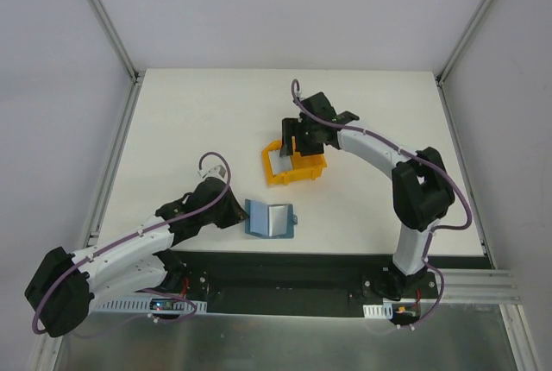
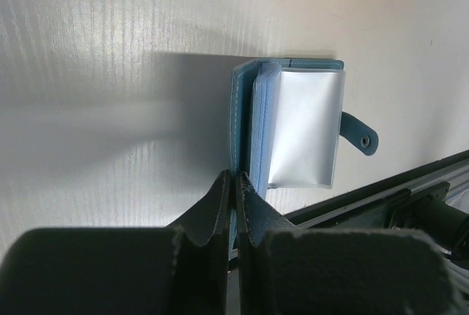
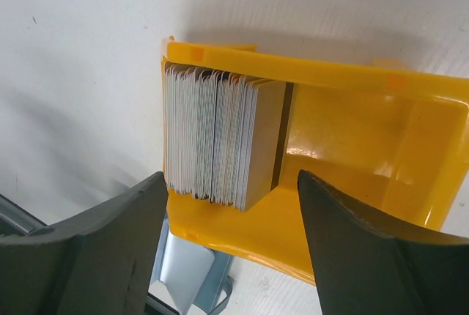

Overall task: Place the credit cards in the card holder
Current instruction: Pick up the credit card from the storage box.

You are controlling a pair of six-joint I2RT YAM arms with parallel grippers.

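The teal-blue card holder [image 1: 269,219] lies opened on the table, a clear pocket sleeve standing up from it. My left gripper [image 2: 236,179] is shut on the card holder's [image 2: 293,128] near cover edge. A stack of pale grey-white credit cards [image 3: 220,135] stands on edge in the left end of a yellow bin [image 3: 352,132]. My right gripper [image 3: 233,183] hovers open above that stack, its fingers astride the cards and not touching them. From above, the right gripper [image 1: 296,142] is over the yellow bin [image 1: 304,171] with the credit cards [image 1: 281,161] in its left end.
The yellow bin stands just beyond the card holder, slightly right of it. The black base rail [image 1: 293,272] runs along the near table edge. Metal frame posts [image 1: 116,155] border the white table on both sides.
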